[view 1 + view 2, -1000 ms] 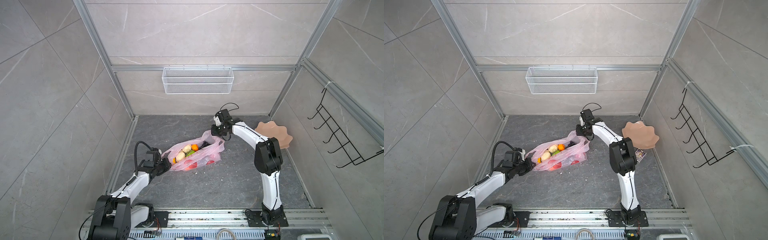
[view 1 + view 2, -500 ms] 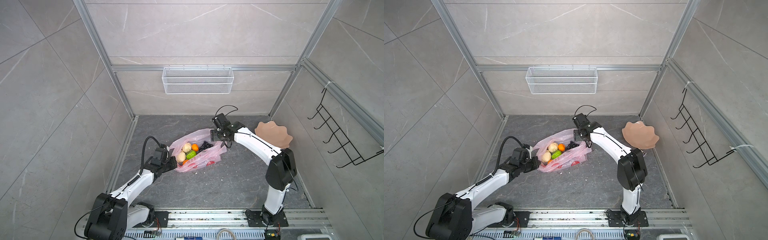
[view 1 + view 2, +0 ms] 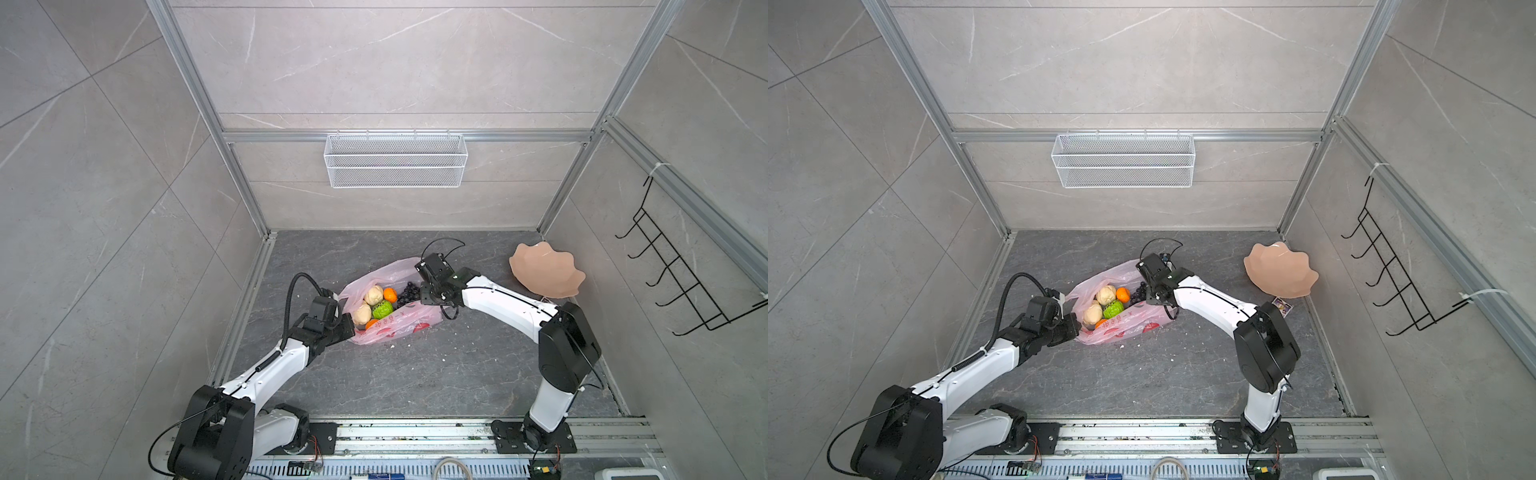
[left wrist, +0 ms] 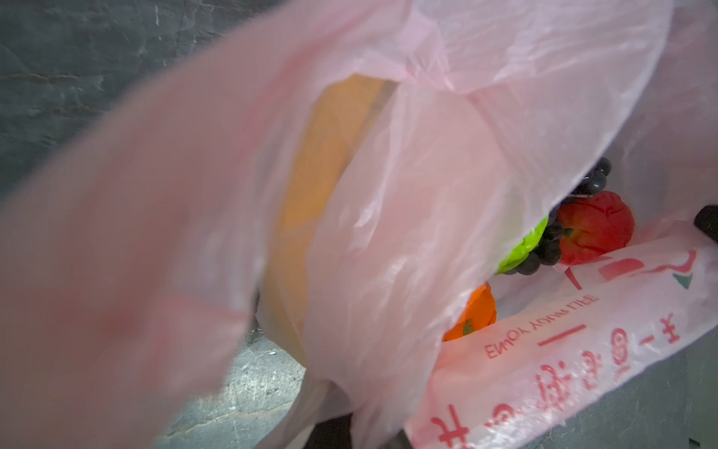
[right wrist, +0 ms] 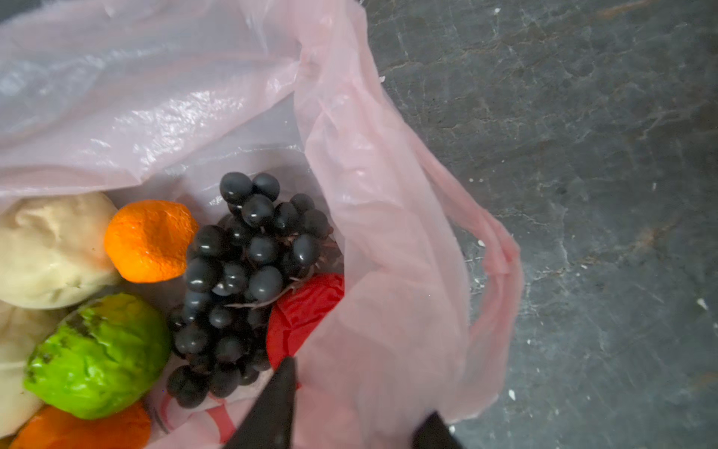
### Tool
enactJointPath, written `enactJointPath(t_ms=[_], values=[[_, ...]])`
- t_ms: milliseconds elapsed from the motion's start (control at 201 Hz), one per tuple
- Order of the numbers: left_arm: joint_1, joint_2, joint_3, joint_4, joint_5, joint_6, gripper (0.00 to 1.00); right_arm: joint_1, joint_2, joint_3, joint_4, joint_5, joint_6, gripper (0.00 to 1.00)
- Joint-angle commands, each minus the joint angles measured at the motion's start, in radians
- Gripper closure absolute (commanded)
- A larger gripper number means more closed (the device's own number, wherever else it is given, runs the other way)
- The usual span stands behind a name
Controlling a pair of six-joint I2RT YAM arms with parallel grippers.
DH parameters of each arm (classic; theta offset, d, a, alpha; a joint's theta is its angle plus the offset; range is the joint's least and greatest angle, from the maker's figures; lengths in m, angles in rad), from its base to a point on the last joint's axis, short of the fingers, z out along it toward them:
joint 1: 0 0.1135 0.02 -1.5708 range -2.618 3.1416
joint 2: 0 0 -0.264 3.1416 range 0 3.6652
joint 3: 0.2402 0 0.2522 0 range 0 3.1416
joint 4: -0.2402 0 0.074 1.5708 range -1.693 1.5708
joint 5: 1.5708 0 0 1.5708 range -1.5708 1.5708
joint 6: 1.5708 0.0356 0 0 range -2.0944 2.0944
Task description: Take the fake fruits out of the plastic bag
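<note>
The pink plastic bag [image 3: 395, 328] [image 3: 1121, 328] lies on the dark floor with its mouth up. Inside show two beige lumps [image 3: 373, 295], an orange [image 5: 151, 241], a green fruit [image 5: 97, 353], dark grapes [image 5: 241, 272] and a red apple [image 5: 307, 311]. My left gripper [image 3: 346, 322] [image 3: 1074, 325] is shut on the bag's left rim; film covers its jaws in the left wrist view. My right gripper [image 3: 424, 291] [image 5: 359, 388] stands at the right rim, its jaws apart. One finger is inside by the apple, the other outside, with the bag's wall between them.
A peach wavy-edged dish [image 3: 544, 274] leans in the back right corner, with a small card [image 3: 1283, 306] below it. A white wire basket [image 3: 395, 160] hangs on the back wall. Black hooks [image 3: 681, 282] stick out from the right wall.
My left gripper has pushed right with the rim, bunching the bag shorter. My right gripper moved toward me along the bag's right rim, and its jaws are around the bag's wall.
</note>
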Motion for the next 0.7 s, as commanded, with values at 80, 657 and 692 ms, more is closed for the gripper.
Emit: enactJointPath(t_ms=[80, 657, 692], values=[[0.09, -0.022, -0.094, 0.094, 0.041, -0.112, 1.0, -0.136, -0.253, -0.37, 0.433, -0.314, 0.049, 0.95], [0.028, -0.001, -0.07, 0.065, 0.061, -0.07, 1.0, -0.122, -0.436, -0.704, 0.644, -0.426, 0.097, 1.0], [0.028, -0.005, -0.076, 0.059, 0.059, -0.075, 1.0, -0.12, -0.455, -0.723, 0.652, -0.429, 0.102, 1.0]])
